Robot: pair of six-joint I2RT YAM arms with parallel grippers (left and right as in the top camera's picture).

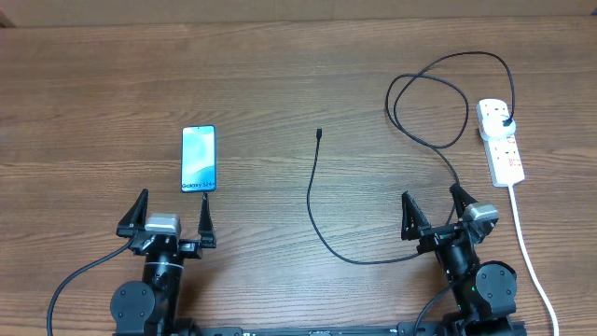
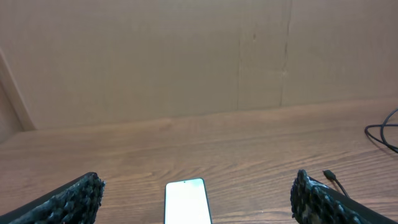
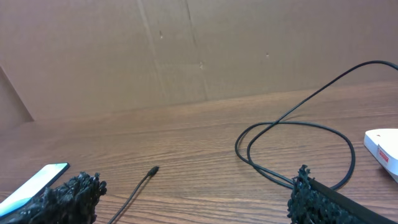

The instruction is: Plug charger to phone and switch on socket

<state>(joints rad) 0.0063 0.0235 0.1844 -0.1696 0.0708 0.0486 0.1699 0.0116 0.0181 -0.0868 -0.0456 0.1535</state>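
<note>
On the bench [image 1: 298, 75], left gripper [image 1: 173, 201] and right gripper [image 1: 430, 193] are spread apart, empty. Socket [image 1: 501, 142] is set far right, phone [image 1: 199, 160] left. Charger [image 1: 311, 191] tip [image 1: 319, 133] is left loose between them, well apart from phone. Tip is best pinched just behind the connector and kept level.

Looped charger [image 3: 277, 123] between phone [image 3: 36, 183] at left and socket [image 3: 384, 144] at right edge

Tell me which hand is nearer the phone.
Left. The left hand sits open just short of the phone's near short edge. The right hand is far off to the side, beyond the charger cable.
</note>
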